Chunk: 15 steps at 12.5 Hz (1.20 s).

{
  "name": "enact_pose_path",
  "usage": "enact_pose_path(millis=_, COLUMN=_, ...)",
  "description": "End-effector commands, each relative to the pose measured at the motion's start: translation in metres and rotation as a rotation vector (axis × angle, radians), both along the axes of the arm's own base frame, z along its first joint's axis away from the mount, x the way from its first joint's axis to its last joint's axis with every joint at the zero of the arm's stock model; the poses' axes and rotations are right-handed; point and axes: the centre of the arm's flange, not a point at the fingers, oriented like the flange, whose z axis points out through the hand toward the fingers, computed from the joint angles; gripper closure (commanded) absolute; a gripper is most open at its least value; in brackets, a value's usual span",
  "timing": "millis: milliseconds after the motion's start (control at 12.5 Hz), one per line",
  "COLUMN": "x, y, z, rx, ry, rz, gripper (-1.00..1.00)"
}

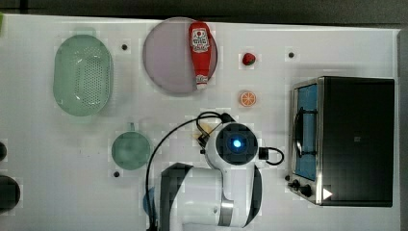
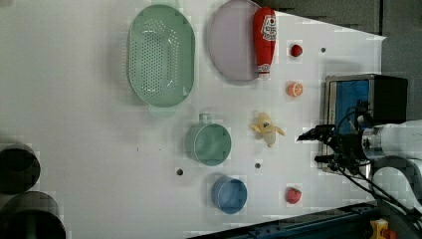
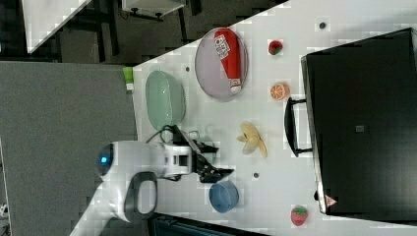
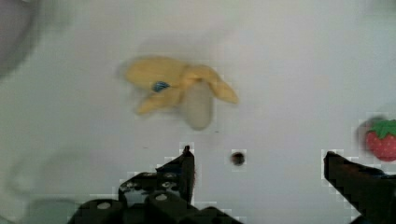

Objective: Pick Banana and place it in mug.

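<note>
We see the banana [image 2: 267, 129] lying half-peeled on the white table [image 2: 74, 124], just beside the mug [image 2: 209, 144] on the left view's right, not touching it. The mug holds nothing, and neither does the blue bowl [image 2: 229, 194] near it or the green colander [image 2: 160, 55]. A ketchup bottle [image 2: 264, 41] rests across the rim of the grey plate [image 2: 230, 45]. Our gripper [image 4: 259, 161] hangs above the table with its fingers spread wide and gripping nothing; in the wrist view the banana [image 4: 180, 91] sits clear of both fingertips, with a strawberry [image 4: 382, 140] off to one side.
</note>
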Motion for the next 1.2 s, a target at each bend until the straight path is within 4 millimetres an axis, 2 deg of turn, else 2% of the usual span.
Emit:
enact_pose_path(millis=80, x=0.014, y=0.003, z=-0.007, rx=0.022, ry=-0.069, rz=0.331, gripper=-1.00)
enact_pose_path(millis=320, x=0.022, y=-0.007, z=-0.051, rx=0.037, ry=-0.083, rz=0.513, gripper=-1.00)
enact_pose_path(millis=640, x=0.028, y=-0.007, z=-0.110, rx=0.022, ry=-0.106, rz=0.535, gripper=-1.00)
enact_pose_path(millis=800, x=0.029, y=-0.006, z=-0.133, rx=0.013, ry=-0.124, rz=0.540, gripper=-1.00)
enact_pose_path(millis=960, x=0.027, y=-0.002, z=-0.150, rx=0.012, ry=-0.130, rz=0.547, gripper=-1.00)
enact_pose_path(millis=1120, x=0.025, y=0.003, z=-0.157, rx=0.017, ry=-0.124, rz=0.551, gripper=-1.00)
enact_pose_path(millis=1200, x=0.024, y=0.004, z=-0.160, rx=0.020, ry=-0.119, rz=0.549, gripper=-0.93)
